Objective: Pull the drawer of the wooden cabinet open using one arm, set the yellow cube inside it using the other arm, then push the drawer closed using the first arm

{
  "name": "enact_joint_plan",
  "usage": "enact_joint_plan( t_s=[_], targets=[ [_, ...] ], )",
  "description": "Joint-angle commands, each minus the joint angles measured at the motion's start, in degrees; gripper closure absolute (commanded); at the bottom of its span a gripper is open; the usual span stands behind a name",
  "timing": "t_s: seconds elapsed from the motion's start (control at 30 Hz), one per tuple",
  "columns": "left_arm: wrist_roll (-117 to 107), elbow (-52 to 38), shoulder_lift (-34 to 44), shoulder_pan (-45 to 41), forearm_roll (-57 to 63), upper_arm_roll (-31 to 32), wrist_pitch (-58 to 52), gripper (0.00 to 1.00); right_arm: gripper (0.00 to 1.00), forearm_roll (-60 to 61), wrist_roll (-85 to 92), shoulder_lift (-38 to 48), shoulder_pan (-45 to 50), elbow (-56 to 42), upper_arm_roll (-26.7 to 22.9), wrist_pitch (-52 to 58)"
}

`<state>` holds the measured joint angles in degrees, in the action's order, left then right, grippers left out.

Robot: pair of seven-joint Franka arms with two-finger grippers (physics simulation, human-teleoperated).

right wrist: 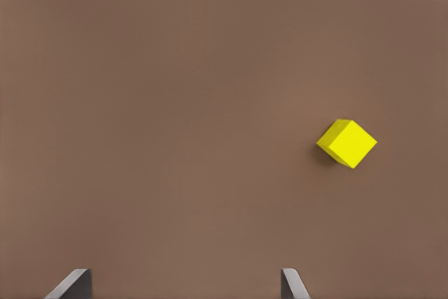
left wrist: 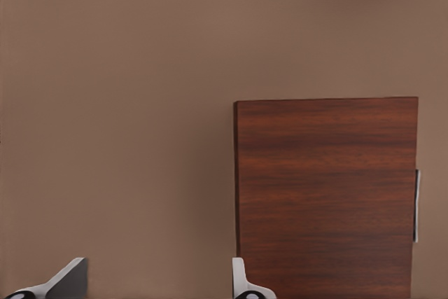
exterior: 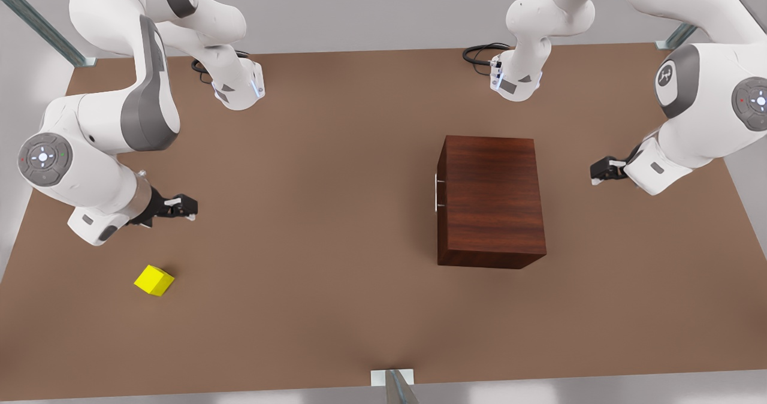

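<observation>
The wooden cabinet (exterior: 491,200) stands right of the table's middle in the front view, and the left wrist view looks down on the wooden cabinet (left wrist: 325,194) too. Its drawer is shut; the silver handle (exterior: 436,192) (left wrist: 417,204) faces the front view's left. My left gripper (exterior: 601,171) (left wrist: 155,286) hovers open behind the cabinet, on the front view's right. The yellow cube (exterior: 154,280) (right wrist: 346,143) lies on the table at the front view's lower left. Open and holding nothing, my right gripper (exterior: 189,207) (right wrist: 183,286) hangs a little beyond the cube.
Both arm bases (exterior: 239,89) (exterior: 515,80) sit at the far table edge with black cables (exterior: 482,53) beside them. A metal post (exterior: 392,383) stands at the near edge. Bare brown tabletop (exterior: 311,212) stretches between cube and cabinet.
</observation>
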<state>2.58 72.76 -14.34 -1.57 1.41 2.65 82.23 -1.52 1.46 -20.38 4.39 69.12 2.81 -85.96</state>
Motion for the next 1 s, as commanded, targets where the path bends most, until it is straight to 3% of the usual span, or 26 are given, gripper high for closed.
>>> enact_joint_plan(
  t_s=[0.0,0.2,0.33,0.53,0.63,0.8,0.87,0.97],
  targets=[
    [4.89,-0.17,-1.04,-0.80,0.44,0.25,2.50,0.00,0.00,0.03,0.82,0.07,0.00,-0.04,0.00,-1.57],
    [-29.38,-0.52,-6.93,-23.91,3.24,0.25,3.38,0.00,0.00,0.03,0.91,0.07,0.00,-0.04,0.00,-1.57],
    [-45.45,-0.52,-11.32,-33.49,9.39,0.25,4.61,0.00,0.00,0.03,0.82,0.07,0.00,-0.04,0.00,-1.57],
    [-54.35,-0.43,-17.39,-37.71,9.67,0.16,10.67,0.03,0.00,0.03,0.03,-0.36,-0.17,0.22,0.00,-2.80],
    [-57.25,-0.52,-19.68,-39.73,11.07,0.16,12.08,0.13,0.00,-0.06,-0.15,-3.70,0.70,3.30,0.09,-10.80],
    [-57.25,0.10,-21.61,-40.00,11.42,-0.10,11.55,0.19,0.00,-0.41,0.99,-5.90,0.79,10.68,0.27,-19.33],
    [-56.72,0.18,-22.40,-39.38,11.51,-0.37,11.47,0.21,0.00,-0.50,6.62,-5.90,-1.84,14.11,0.18,-23.10],
    [-56.02,0.80,-23.54,-39.38,12.74,-0.45,11.38,0.21,0.00,0.03,29.02,-8.10,-10.45,13.85,0.09,-28.82]
  ],
)
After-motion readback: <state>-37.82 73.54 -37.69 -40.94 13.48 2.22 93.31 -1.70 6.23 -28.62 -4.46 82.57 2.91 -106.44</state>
